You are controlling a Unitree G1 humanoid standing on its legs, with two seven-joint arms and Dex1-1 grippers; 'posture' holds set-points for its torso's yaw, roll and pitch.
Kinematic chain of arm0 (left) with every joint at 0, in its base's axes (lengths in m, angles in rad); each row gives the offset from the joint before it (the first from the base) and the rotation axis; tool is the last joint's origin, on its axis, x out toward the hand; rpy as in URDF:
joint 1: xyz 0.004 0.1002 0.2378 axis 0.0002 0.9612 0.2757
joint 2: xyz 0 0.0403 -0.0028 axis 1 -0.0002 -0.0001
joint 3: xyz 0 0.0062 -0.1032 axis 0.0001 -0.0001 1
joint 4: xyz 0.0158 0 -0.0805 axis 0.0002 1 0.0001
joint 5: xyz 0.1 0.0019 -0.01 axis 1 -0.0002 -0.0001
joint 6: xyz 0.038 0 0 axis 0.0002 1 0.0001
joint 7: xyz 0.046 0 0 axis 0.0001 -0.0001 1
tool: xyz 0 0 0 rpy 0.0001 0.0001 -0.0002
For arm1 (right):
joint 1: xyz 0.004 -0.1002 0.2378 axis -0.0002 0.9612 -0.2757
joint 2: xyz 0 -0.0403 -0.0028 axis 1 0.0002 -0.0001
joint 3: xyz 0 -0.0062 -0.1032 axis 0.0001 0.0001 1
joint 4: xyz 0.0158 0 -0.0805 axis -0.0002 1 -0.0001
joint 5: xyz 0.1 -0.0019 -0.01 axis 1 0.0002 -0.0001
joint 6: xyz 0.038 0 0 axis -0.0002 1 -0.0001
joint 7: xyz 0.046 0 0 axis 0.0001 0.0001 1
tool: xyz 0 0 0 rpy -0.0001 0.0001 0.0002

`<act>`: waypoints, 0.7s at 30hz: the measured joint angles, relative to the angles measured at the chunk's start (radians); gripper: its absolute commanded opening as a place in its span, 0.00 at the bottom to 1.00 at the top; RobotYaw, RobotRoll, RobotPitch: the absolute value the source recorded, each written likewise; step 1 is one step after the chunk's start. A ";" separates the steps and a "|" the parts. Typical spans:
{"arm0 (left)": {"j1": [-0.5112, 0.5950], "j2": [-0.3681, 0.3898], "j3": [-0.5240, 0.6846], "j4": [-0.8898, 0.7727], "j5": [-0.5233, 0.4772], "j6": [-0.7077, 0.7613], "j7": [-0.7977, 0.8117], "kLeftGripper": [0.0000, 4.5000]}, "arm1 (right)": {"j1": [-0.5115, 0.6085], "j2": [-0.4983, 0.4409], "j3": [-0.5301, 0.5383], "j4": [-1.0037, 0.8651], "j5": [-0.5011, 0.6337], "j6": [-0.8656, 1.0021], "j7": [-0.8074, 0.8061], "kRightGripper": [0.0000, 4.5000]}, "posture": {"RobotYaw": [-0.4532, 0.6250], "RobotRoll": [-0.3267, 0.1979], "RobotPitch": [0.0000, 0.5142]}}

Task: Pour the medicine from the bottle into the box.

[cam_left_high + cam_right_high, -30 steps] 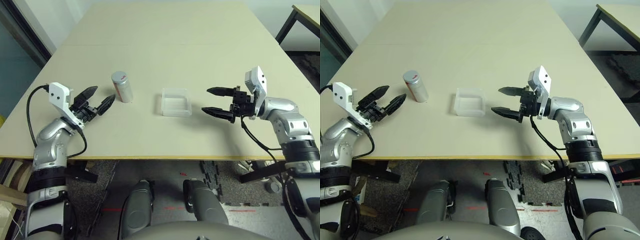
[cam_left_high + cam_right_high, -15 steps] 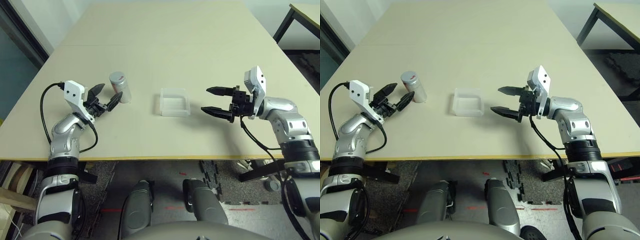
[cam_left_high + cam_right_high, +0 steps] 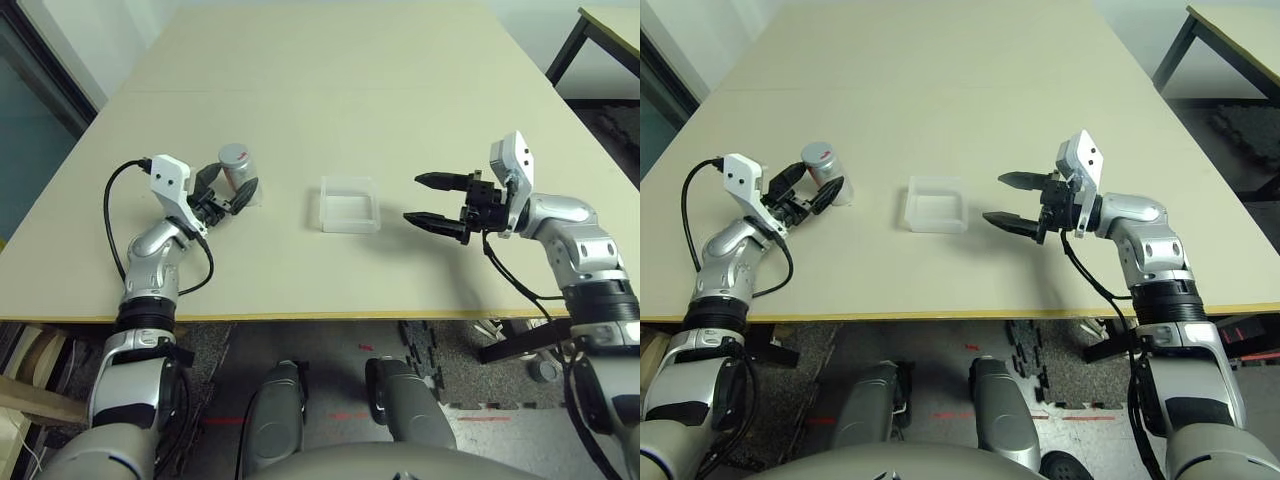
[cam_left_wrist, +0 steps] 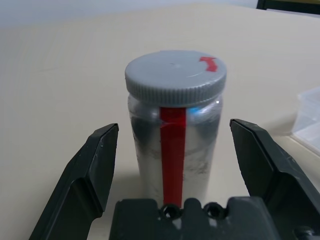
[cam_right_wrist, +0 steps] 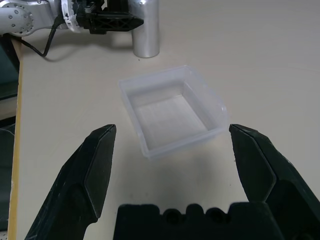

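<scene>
Bottle (image 4: 174, 145) capped, red stripe, between open left pincer (image 4: 172, 165) fingers

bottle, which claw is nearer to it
Left. The left claw is open with a finger on either side of the bottle, not yet gripping. The right claw hovers beyond the box, across the table.

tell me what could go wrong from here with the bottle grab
1. The left gripper straddles the upright bottle with open fingers not touching it; an off-centre close could tip it.
2. The grey cap is on, so nothing can pour yet.
3. The box is light and unheld; it could slide if bumped.
</scene>
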 measured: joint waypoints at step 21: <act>-0.151 -0.038 -0.011 0.246 0.044 -0.105 0.018 0.99 | 0.008 -0.002 0.000 -0.020 0.000 -0.008 -0.013 1.00 | 0.26 0.62 0.23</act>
